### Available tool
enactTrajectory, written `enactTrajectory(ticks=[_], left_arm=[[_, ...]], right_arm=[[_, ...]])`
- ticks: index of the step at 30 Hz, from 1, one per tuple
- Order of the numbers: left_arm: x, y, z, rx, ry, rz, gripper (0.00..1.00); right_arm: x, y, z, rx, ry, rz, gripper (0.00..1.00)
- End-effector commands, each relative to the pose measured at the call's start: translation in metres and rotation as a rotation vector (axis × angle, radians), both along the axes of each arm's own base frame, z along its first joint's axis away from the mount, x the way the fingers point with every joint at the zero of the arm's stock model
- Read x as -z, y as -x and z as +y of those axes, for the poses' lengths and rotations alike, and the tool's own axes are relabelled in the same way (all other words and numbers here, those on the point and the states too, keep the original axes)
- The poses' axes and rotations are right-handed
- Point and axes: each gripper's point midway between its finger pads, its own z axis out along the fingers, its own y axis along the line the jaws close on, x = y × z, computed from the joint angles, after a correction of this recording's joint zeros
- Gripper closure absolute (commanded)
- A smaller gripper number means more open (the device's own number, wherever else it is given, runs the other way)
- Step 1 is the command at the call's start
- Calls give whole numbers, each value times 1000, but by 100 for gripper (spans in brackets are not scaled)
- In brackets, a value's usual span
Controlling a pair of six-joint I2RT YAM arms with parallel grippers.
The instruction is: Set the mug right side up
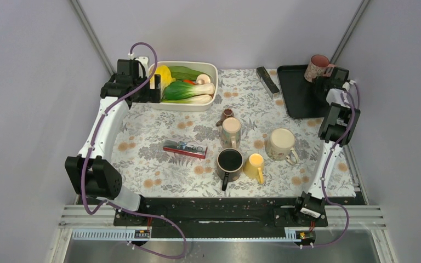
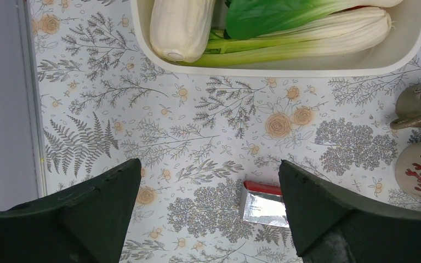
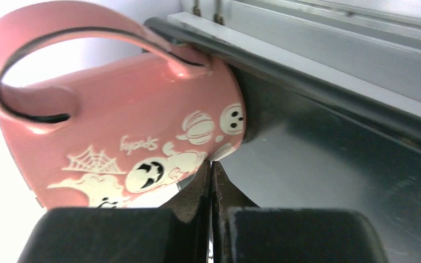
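one pink mug (image 1: 318, 68) seen at far corner of black tray (image 1: 296, 96); stands upright by tray rim, opening up, though it looks tilted in wrist view. right gripper (image 3: 211, 178) fingers pressed together, nothing clamped, tips at mug wall, contact likely. left gripper (image 2: 209, 181) spread wide, empty, held over tablecloth (image 2: 208, 126) near white tub (image 2: 142, 38). risks: mug could be shoved over rim or toppled off tray by closed tips; glazed curved wall could be lost in shallow pinch; handle could be snagged on rim.
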Motion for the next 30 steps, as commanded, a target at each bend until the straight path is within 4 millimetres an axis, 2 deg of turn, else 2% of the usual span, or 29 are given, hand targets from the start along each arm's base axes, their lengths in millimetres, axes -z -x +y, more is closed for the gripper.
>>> enactTrajectory(ticks=[1,3,4,9,10,11,13,16,18,20,23,27,28,30], left_arm=[[-19,-6,0,13,5,-51,1],[-19,-3,-2,23,14,-50,1],[-18,-1,-6,41,30,-47,1],[-16,11,-20,134,65,-44,1],[-16,14,-22,147,73,-43,1],[-16,18,-25,162,80,-43,1],[-15,24,-27,176,86,-44,1],[-13,34,-28,200,88,-50,1],[-11,41,-31,217,96,-56,1],[-7,47,-34,236,107,-51,1],[-4,54,-39,260,124,-49,1],[-4,59,-48,305,160,-53,1],[-4,59,-50,312,166,-56,1],[-5,59,-52,330,174,-62,1]], right_arm=[[-49,-14,-12,-102,160,-58,100],[-60,-7,-1,-175,185,-61,100],[-64,-1,5,-203,197,-56,96],[-101,46,39,-325,321,-80,71],[-111,56,48,-350,357,-86,66],[-132,68,59,-382,400,-108,60],[-150,88,88,-481,488,-119,49],[-167,118,151,-718,625,-148,26],[-169,143,188,-877,710,-125,13],[-164,170,214,-1004,804,-48,3],[-155,214,220,-1075,908,78,1],[-143,272,207,-1140,1048,159,1],[-133,290,205,-1201,1103,162,0],[-129,309,210,-1294,1232,71,1]])
